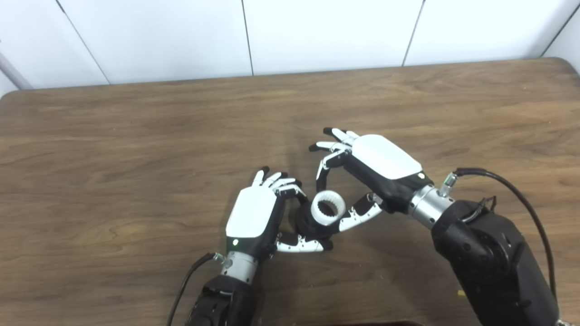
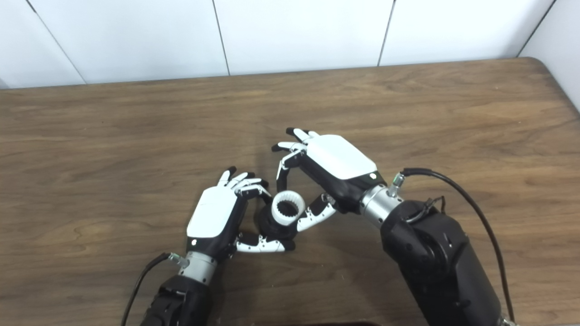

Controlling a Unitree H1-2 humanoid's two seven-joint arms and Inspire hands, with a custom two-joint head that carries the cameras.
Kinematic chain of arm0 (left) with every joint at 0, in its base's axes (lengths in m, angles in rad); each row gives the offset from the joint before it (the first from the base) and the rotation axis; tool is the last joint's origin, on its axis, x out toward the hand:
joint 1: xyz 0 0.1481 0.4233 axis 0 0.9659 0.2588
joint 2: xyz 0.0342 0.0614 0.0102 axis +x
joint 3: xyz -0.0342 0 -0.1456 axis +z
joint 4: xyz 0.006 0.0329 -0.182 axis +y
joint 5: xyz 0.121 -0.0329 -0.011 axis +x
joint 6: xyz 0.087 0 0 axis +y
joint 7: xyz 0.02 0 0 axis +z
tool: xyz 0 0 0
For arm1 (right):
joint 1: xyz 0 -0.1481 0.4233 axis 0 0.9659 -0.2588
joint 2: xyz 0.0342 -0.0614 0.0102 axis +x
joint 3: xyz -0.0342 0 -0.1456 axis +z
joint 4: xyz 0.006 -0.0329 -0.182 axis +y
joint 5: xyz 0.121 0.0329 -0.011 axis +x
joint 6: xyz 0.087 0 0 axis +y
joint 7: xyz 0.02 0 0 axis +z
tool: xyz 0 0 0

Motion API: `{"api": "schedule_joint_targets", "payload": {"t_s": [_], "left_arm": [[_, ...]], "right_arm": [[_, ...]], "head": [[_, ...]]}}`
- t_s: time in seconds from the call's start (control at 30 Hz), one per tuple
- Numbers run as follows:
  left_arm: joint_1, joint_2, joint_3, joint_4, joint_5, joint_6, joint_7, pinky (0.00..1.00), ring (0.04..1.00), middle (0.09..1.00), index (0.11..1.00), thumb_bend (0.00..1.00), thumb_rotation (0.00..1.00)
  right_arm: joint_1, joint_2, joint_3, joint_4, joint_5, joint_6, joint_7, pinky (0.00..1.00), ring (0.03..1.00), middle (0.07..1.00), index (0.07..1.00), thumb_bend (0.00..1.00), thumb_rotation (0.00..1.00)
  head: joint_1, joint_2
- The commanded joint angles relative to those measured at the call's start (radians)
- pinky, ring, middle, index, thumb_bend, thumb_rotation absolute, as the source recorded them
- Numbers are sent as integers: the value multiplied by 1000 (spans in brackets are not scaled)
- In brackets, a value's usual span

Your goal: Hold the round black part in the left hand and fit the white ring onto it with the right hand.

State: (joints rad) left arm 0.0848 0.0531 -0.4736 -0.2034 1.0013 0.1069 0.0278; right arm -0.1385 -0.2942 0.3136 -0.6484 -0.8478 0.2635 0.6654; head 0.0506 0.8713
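White ring [image 1: 328, 208] over round black part [image 1: 308, 224] in left hand [image 1: 253, 217]'s grip, right hand [image 1: 378, 170] holding the ring.

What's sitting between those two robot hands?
The white ring, held over the round black part that the left hand grips. The right hand is closed around the ring. Both views show this.
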Motion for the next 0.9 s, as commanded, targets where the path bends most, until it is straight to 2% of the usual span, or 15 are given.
{"api": "schedule_joint_targets", "payload": {"t_s": [0.0,0.87], "left_arm": [[-5,-15,-13,-12,13,3,-5,1000,883,772,484,524,53],[-3,-18,-19,-26,11,8,-19,1000,884,774,483,523,52]], "right_arm": [[-27,7,-4,-9,3,-33,-22,1000,1000,885,485,522,143],[-32,29,1,28,-13,-51,-30,1000,1000,884,484,523,141]], "head": [[0,1],[1,5]]}}
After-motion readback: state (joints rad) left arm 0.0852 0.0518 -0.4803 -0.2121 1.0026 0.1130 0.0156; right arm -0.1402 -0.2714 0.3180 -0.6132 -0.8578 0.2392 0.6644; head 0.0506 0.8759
